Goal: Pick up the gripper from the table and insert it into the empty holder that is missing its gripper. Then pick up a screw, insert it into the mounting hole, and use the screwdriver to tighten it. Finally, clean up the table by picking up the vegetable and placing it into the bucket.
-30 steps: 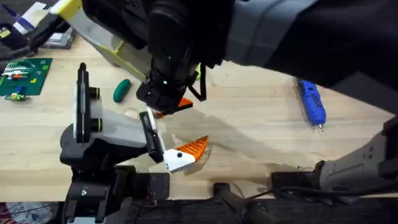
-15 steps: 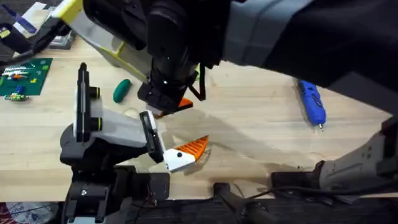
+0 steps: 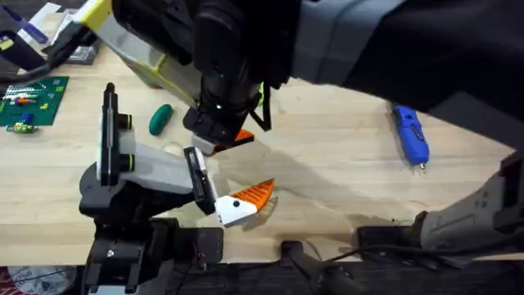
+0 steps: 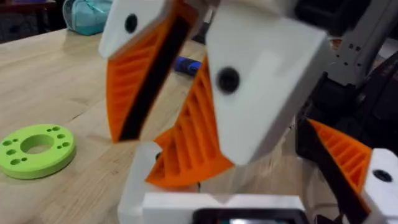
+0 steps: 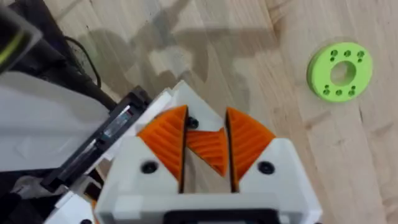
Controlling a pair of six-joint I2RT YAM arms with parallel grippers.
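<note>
Gripper (image 5: 206,149), an orange ribbed wedge, sits clamped between the closed pads of the right end effector (image 3: 217,131), just far and slightly right of the holder (image 3: 151,172), which is on the left end effector, above the table (image 3: 344,164), so insertion likely runs near-left.

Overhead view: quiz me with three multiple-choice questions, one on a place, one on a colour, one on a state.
1. Where is the vegetable? A in the bucket; B on the table, near the holder; C on the green board.
2. What colour is the screwdriver? A blue; B red; C black.
3. How is the screwdriver? A held aloft; B standing upright; C lying flat, untouched.
B: it lies on bare wood beyond the holder. A: its body is bright blue. C: it lies alone at the table's right.
</note>
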